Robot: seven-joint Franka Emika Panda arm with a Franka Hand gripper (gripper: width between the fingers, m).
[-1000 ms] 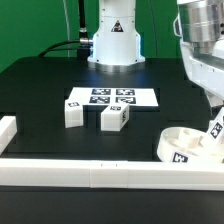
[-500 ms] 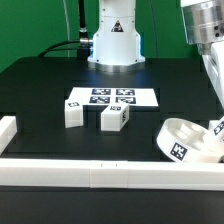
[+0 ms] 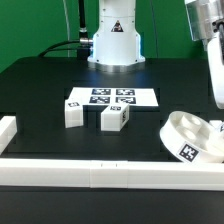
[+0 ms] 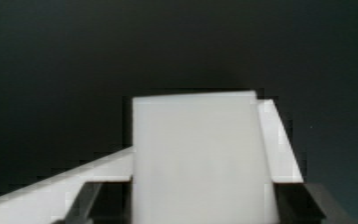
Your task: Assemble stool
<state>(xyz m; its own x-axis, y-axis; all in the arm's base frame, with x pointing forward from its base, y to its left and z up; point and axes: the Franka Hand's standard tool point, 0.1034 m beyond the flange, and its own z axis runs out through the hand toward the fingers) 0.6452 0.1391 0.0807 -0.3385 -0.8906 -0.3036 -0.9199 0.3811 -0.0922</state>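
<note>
The round white stool seat [image 3: 190,138] lies tilted at the exterior view's lower right, against the front rail, with its hollow side showing and a tag on its wall. My gripper [image 4: 197,205] is shut on a white leg block [image 4: 197,150] that fills the wrist view between the dark fingers [image 4: 98,200]. In the exterior view the arm [image 3: 212,55] comes down at the right edge, and the held leg [image 3: 217,125] reaches into the seat; the fingertips are cut off there. Two more leg blocks [image 3: 73,110] [image 3: 115,117] stand on the black table.
The marker board [image 3: 112,97] lies behind the two loose legs, in front of the robot base [image 3: 112,40]. A long white rail [image 3: 90,172] runs along the table's front edge, and a short one [image 3: 8,130] stands at the left.
The seat has tipped and turned so more of its hollow inside shows, and it has slid slightly to the exterior view's right. The arm has shifted right with the leg.
</note>
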